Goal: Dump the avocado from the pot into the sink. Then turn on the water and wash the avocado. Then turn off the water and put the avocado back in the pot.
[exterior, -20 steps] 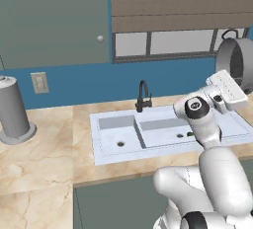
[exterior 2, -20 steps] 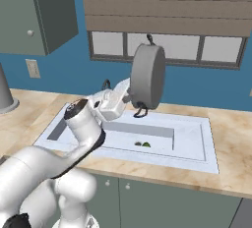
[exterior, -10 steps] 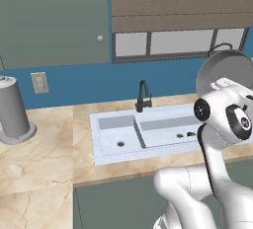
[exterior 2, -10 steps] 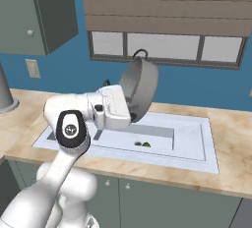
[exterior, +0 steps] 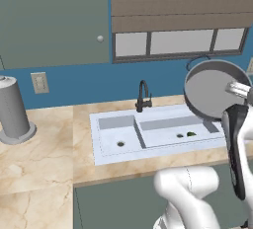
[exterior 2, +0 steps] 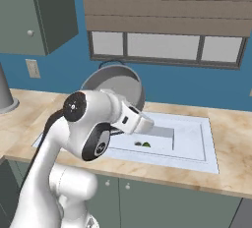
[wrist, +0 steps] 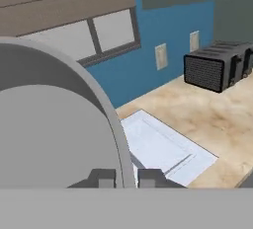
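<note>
hand (wrist: 125, 177) clamped on rim of pot (exterior: 213, 89), pot tipped on edge above sink (exterior: 148, 133), open side facing right base camera, avocado (exterior: 191, 134) in right basin near drain

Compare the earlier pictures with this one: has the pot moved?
Yes. In the right base view the pot, gripped by the gripper, has swung left along the window and sunk lower toward the sink.

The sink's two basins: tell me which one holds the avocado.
The basin farther from the tall grey cylinder, lying below the raised pot. The avocado sits on its floor beside the drain; the other basin holds just its drain.
</note>
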Tool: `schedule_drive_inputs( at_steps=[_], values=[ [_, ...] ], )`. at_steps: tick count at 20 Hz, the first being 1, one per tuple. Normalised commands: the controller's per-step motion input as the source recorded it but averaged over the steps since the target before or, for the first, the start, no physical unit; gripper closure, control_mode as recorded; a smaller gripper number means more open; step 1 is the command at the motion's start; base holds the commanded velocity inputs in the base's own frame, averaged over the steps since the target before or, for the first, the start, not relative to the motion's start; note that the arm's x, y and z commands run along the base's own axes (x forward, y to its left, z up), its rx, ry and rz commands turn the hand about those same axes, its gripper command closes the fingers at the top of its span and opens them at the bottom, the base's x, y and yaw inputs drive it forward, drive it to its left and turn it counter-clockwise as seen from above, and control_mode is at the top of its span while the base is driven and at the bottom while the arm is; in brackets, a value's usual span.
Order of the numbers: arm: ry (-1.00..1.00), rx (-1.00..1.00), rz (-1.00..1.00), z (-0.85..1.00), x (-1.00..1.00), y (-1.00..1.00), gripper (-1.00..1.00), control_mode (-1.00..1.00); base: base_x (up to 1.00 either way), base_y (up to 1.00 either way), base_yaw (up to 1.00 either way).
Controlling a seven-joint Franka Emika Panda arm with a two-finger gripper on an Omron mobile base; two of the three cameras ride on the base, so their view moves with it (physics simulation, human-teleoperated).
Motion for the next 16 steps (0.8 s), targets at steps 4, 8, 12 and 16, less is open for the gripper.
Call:
schedule_drive_inputs(
  at_steps=[4,8,12,16],
  values=[
    [0.2,0.45,0.55,0.0,0.0,0.24,1.0,-1.0,0.0,0.0,0.0],
    [0.16,0.41,0.46,0.0,0.04,0.32,1.0,-1.0,0.0,0.0,0.0],
    [0.11,0.32,0.3,0.0,0.05,0.49,1.0,-1.0,0.0,0.0,0.0],
    [0.05,0.18,0.12,-0.04,0.0,0.75,1.0,-1.0,0.0,0.0,0.0]
  ],
)
